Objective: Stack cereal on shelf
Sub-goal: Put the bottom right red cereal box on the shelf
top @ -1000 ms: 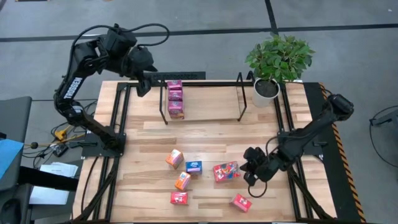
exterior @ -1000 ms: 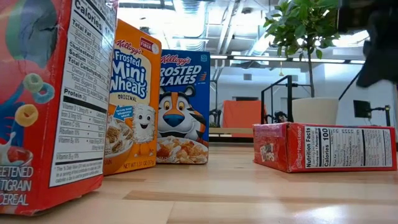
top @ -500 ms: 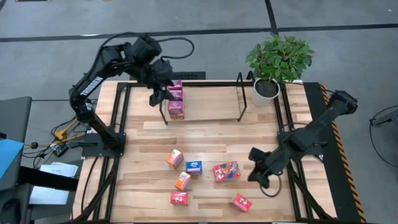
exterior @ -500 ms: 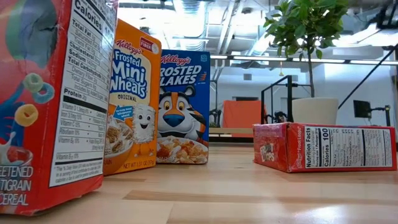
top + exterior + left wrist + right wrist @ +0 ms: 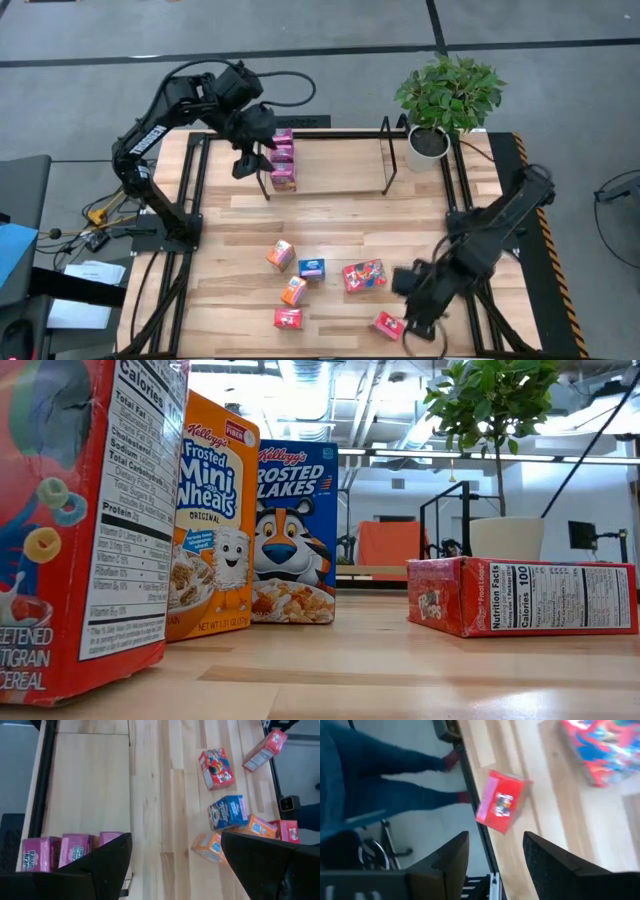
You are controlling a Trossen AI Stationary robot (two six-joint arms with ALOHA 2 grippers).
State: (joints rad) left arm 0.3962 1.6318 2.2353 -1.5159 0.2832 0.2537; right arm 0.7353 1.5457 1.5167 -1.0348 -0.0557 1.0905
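Note:
Three pink cereal cartons point(image 5: 283, 160) stand in a row at the left end of the black rod shelf point(image 5: 330, 133). My left gripper point(image 5: 250, 162) hovers open just left of them; they show in its wrist view point(image 5: 70, 851). Loose cartons stand or lie on the near half of the table: orange point(image 5: 281, 255), blue point(image 5: 311, 268), a large red one point(image 5: 364, 275), orange point(image 5: 293, 291), red point(image 5: 288, 318) and red point(image 5: 388, 325). My right gripper point(image 5: 410, 312) is open just right of that last red carton point(image 5: 501, 802), apart from it.
A potted plant point(image 5: 445, 100) stands at the shelf's right end. The table's black frame point(image 5: 195, 200) runs along both sides. A person's legs point(image 5: 370, 765) show beyond the table edge close to the red carton. In the low view, cartons point(image 5: 210, 520) fill the left.
My left gripper has swung from the far left corner toward the right and nearer, ending beside the pink cartons on the shelf. My right gripper has gone toward the table's near edge, rising, toward the red carton at the near right. No carton has moved.

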